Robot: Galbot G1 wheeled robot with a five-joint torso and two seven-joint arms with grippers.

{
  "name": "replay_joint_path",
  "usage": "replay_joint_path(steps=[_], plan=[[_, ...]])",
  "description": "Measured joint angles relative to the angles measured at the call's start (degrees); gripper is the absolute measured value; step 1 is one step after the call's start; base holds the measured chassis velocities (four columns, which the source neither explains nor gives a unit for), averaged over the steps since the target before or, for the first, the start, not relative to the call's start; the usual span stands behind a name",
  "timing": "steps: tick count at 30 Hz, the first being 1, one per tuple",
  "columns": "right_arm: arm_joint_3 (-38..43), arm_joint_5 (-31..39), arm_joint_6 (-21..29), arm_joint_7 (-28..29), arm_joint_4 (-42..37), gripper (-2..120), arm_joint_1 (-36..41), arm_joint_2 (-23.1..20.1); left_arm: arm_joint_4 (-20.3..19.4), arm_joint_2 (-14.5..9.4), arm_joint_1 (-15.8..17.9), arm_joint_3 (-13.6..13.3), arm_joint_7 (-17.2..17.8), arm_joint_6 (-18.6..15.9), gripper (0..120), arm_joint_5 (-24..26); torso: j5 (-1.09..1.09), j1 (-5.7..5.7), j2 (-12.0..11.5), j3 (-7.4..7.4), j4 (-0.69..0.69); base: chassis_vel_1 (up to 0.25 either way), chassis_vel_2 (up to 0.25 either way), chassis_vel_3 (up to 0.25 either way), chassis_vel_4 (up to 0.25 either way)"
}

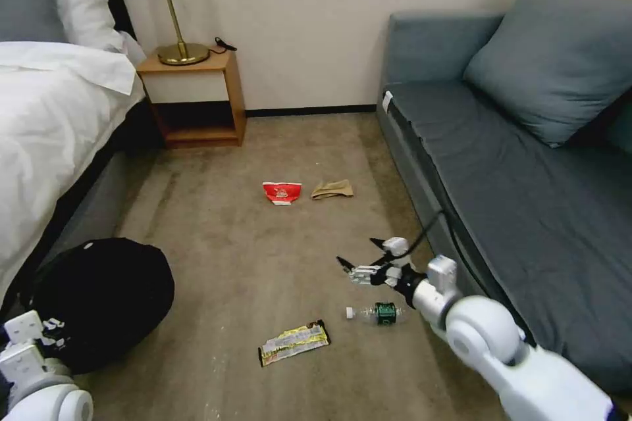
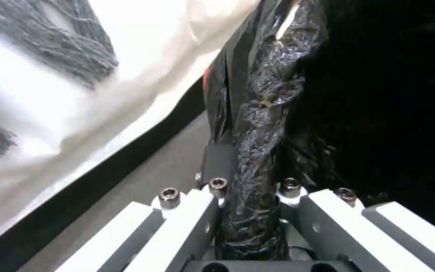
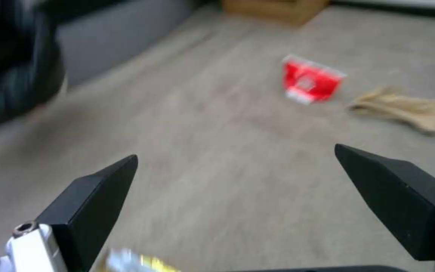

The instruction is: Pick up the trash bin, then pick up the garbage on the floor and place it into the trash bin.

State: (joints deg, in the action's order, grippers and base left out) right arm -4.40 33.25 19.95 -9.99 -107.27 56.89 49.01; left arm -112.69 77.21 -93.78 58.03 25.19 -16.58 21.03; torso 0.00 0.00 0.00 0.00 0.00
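Left pincer (image 2: 247, 211) pinching the bag-lined rim of the trash bin (image 1: 99, 299), holding it low beside the bed (image 1: 52, 118), mouth kept ready for litter. Right pincer (image 1: 361, 258) spread wide just above the bottle (image 1: 376, 313), probably lining up a grab. Wrapper (image 1: 293, 343), red packet (image 1: 282, 192) and tan paper (image 1: 332, 189) lying on the floor.

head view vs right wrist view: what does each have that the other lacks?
Head only: the clear plastic bottle with green label lying on the carpet just below the open right pincer, the grey sofa, and the brass lamp on the wooden nightstand.
Right wrist only: a close look at the right pincer's two black fingertips, spread wide over bare carpet.
Both: the red-white crumpled packet, the tan crumpled paper beside it, and the black-bagged round trash bin on the left arm's side.
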Motion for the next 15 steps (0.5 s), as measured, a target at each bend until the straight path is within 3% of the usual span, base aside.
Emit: replay_joint_path(steps=[3,6,11,15], plan=[[-7.0,-1.0,0.9,-0.7,4.1,100,-6.2,0.0,-0.5,0.7,-0.3,0.3,-0.1,0.3,3,-0.5,0.0,0.0,0.0,0.0,0.0,0.0,0.0,0.0,0.0],[-16.1,-3.2,3.0,-2.1,10.5,100,-15.4,3.2,-0.7,2.2,-0.9,0.5,-0.1,1.0,3,-1.8,-0.01,0.0,0.0,0.0,0.02,0.0,0.0,0.0,0.0],[-25.8,-10.0,2.9,-5.6,18.7,100,-21.2,9.4,-1.2,3.6,-1.6,1.4,0.0,1.6,3,-3.6,-0.01,0.0,0.0,0.0,0.02,0.0,0.0,0.0,0.0],[-29.9,-13.7,1.8,-7.0,23.2,100,-21.6,11.8,-1.8,3.7,-2.0,1.7,0.2,1.5,3,-3.9,0.0,0.0,0.0,0.0,0.01,0.0,0.0,0.0,0.0]])
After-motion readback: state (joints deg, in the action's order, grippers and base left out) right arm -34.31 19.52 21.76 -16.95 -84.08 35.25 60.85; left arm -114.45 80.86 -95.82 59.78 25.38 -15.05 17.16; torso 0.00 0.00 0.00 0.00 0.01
